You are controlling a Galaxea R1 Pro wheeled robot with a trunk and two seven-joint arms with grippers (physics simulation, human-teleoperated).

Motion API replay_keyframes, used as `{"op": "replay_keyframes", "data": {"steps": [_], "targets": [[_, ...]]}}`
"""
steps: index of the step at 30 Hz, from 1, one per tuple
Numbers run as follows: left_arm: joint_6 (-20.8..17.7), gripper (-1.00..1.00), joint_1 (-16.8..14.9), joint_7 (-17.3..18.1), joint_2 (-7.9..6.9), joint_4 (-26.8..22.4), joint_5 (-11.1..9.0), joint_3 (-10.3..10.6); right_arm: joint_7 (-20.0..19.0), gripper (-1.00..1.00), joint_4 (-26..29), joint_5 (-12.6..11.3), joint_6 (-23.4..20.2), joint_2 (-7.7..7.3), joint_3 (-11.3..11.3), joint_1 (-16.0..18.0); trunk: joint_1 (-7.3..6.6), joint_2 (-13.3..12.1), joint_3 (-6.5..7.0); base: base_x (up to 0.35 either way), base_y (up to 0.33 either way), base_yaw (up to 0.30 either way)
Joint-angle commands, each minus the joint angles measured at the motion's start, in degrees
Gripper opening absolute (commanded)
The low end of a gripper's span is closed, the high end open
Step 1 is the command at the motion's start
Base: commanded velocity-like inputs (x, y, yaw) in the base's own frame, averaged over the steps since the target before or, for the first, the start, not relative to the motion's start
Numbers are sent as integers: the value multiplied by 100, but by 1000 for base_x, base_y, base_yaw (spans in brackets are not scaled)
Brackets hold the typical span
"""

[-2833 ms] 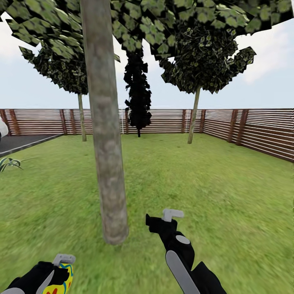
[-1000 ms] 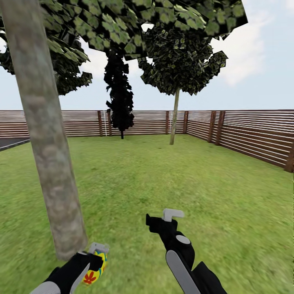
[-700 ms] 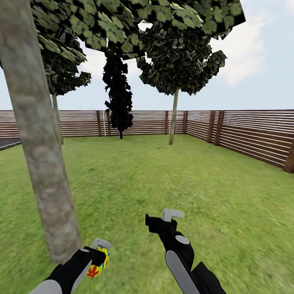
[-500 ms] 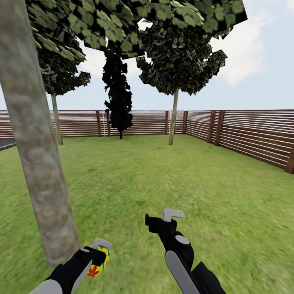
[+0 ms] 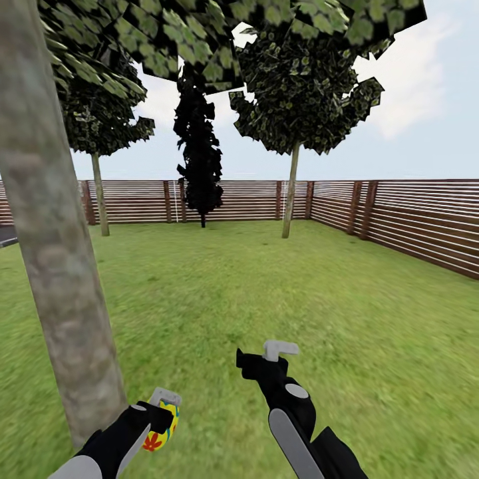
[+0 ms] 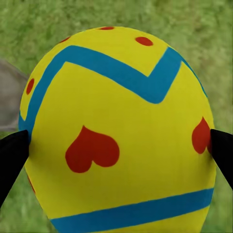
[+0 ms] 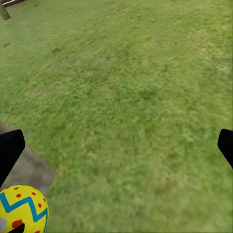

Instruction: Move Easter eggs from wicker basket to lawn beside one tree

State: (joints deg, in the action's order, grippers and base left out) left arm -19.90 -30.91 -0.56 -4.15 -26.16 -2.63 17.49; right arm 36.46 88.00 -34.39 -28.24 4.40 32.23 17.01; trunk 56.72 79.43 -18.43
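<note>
Wide, flat lawn of mottled green grass (image 5: pixel 279 299), bounded at the far side and right by a brown horizontal-slat wooden fence (image 5: pixel 412 223). Rooted in it: thick mottled grey-brown tree trunk (image 5: pixel 56 266) nearest; two thin-trunked trees (image 5: pixel 291 193) and a narrow black cypress-like tree (image 5: pixel 198 159) farther off.

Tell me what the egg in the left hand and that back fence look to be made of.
Easter egg: smooth, hard-looking painted shell, matte yellow with blue zigzags and red hearts; possibly plastic, the render leaves it open. Left hand is shut on it. Fence: brown horizontal slats on darker posts, which looks like stained wood.
</note>
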Motion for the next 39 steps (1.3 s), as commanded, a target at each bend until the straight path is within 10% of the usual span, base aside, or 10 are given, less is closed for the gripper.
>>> {"op": "replay_keyframes", "data": {"steps": [1,25,39], "targets": [[-32,-100,-3,-6,-7,-12,-27,34,49,100,7,-41,-15,0,8,6,3,4,-6,264,0,39],[-34,-100,6,7,-48,-12,-35,15,49,100,7,-43,-15,9,21,6,3,4,22,118,-67,58],[-32,-100,6,8,-68,-12,-44,-19,50,100,7,-37,-15,9,25,11,223,405,-158,0,0,0]]}}
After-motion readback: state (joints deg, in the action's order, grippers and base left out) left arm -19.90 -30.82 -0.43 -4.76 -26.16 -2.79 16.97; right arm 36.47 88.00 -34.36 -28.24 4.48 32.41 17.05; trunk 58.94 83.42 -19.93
